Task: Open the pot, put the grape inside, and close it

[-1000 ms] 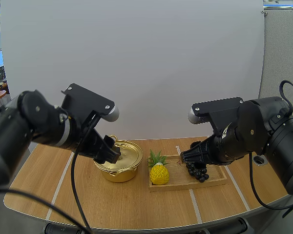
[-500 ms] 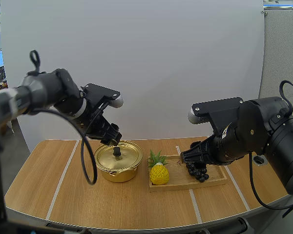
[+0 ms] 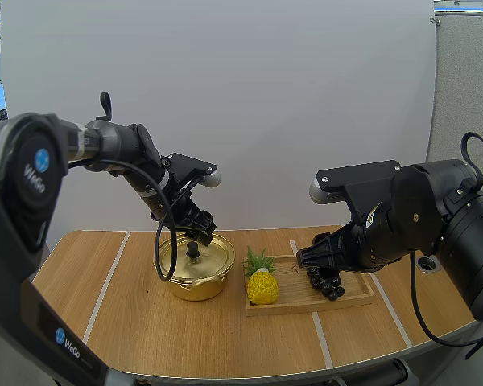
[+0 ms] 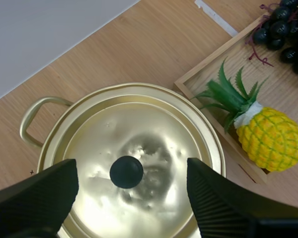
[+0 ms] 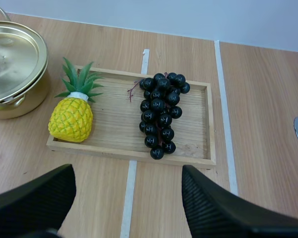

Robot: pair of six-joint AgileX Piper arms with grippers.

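Left tool, spread wide, hovers with the knob just below; right tool, likewise spread, has grapes ahead.

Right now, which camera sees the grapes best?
The right wrist view: the whole bunch of grapes lies in the wooden tray, nothing covering it. The high view has my right arm partly hiding it. The left wrist view catches a few grapes past the pineapple.

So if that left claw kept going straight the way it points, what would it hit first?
Most likely the black knob on the lid of the golden pot. The left claw points down at it, with its open fingers on either side of the knob. How far above it the claw is, is hard to judge.
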